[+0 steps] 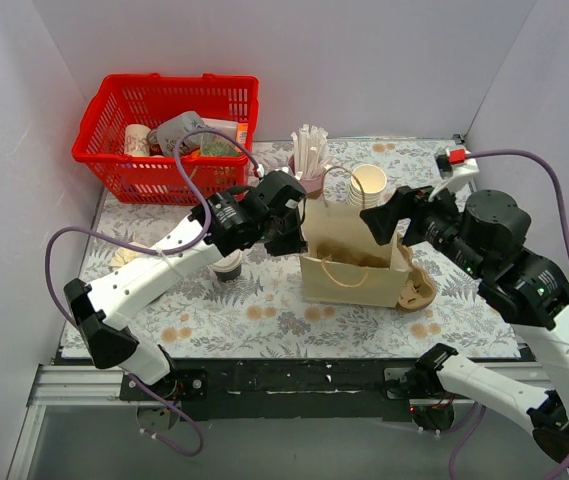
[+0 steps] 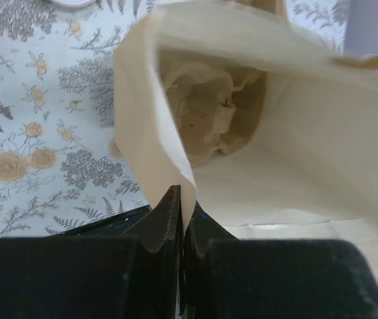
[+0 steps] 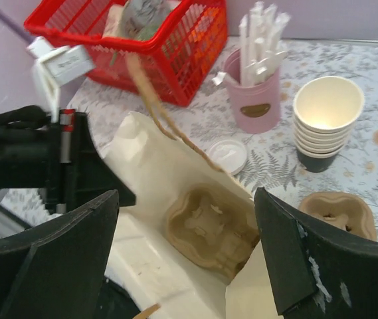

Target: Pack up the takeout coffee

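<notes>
left gripper: pinching paper bag rim, centre frame
right gripper: spread above bag mouth
takeout coffee: left of bag

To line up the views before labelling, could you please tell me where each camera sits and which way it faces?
Top: above and behind the arms, looking down on the table; both arms show, left hand pinching the bag, right hand open over it.
Left wrist: on the left arm, looking into the bag; its shut fingers grip the bag's edge.
Right wrist: on the right arm, looking across the bag toward the basket; its open fingers frame the view.
Shared: both wrist views show the carrier inside the bag.
</notes>
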`<state>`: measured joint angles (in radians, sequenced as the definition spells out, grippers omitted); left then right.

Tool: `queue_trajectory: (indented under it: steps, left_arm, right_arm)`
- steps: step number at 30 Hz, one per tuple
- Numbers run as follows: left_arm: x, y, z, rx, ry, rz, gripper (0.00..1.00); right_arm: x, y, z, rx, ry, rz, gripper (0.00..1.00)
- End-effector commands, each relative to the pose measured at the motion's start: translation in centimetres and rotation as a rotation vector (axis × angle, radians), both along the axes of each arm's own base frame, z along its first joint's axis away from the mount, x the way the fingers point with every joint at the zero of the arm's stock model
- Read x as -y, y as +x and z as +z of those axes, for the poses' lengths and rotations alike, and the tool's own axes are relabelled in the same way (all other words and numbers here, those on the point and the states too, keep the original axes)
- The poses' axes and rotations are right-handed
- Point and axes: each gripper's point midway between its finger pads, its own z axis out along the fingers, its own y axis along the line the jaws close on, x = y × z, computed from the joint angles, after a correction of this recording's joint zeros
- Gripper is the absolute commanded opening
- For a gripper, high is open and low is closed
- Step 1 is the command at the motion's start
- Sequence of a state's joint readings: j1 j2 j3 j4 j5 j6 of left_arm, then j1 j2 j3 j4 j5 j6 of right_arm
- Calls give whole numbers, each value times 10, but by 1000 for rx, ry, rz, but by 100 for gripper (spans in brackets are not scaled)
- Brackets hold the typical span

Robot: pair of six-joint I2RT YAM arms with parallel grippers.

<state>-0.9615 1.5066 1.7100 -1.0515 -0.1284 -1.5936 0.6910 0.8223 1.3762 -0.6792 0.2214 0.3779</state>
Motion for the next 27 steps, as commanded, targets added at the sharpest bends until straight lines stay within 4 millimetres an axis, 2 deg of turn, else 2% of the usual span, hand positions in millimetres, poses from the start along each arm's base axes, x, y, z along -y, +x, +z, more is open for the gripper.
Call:
queue_trajectory:
  steps: [1, 4, 5, 6, 7, 9, 11, 12, 13, 15, 17, 19, 21, 23, 24, 25, 27]
  left_arm:
    - [-7, -2, -9, -12, 32, 15, 0]
    - [-8, -2, -15, -11, 46, 14, 0]
    - [-9, -2, -16, -13, 47, 13, 0]
    - [-9, -1, -17, -11, 50, 16, 0]
    - [-9, -1, -18, -13, 53, 18, 0]
    - [-10, -1, -18, -13, 55, 24, 0]
    - [-11, 0, -14, -9, 54, 32, 0]
    - [-13, 0, -13, -7, 59, 39, 0]
    - [-16, 2, -12, 2, 65, 58, 0]
    - [-25, 2, -7, 13, 84, 77, 0]
    - [-36, 7, 9, 54, 90, 113, 0]
    - [-42, 8, 28, 95, 61, 117, 0]
    - [-41, 6, 47, 148, 16, 79, 0]
    - [-37, 4, 57, 173, 3, 23, 0]
    - [-36, 5, 74, 201, -21, 20, 0]
    - [-37, 7, 71, 200, 12, 14, 0]
    - [-40, 12, 81, 241, 32, 9, 0]
  right_arm:
    - [-28, -19, 26, 79, -15, 226, 89]
    - [-26, -17, 26, 87, -27, 212, 84]
    - [-31, -19, 21, 67, -39, 246, 81]
    - [-47, -29, 11, 33, -42, 355, 79]
    - [-59, -30, -1, -8, -50, 409, 77]
    - [-69, -34, -8, -40, -56, 475, 72]
    - [-63, -26, 0, -21, -75, 424, 72]
    - [-51, -16, 7, 11, -91, 336, 72]
    - [-39, -18, 25, 69, -71, 291, 72]
    - [-29, -18, 44, 154, -56, 252, 72]
    - [-23, -26, 54, 190, -36, 251, 71]
    - [-29, -30, 51, 184, -42, 297, 71]
    - [-38, -32, 46, 167, -41, 349, 70]
    - [-44, -29, 44, 162, -41, 363, 70]
    - [-45, -27, 44, 164, -40, 360, 70]
    - [-46, -26, 45, 168, -38, 359, 69]
    - [-46, -22, 41, 167, -51, 350, 69]
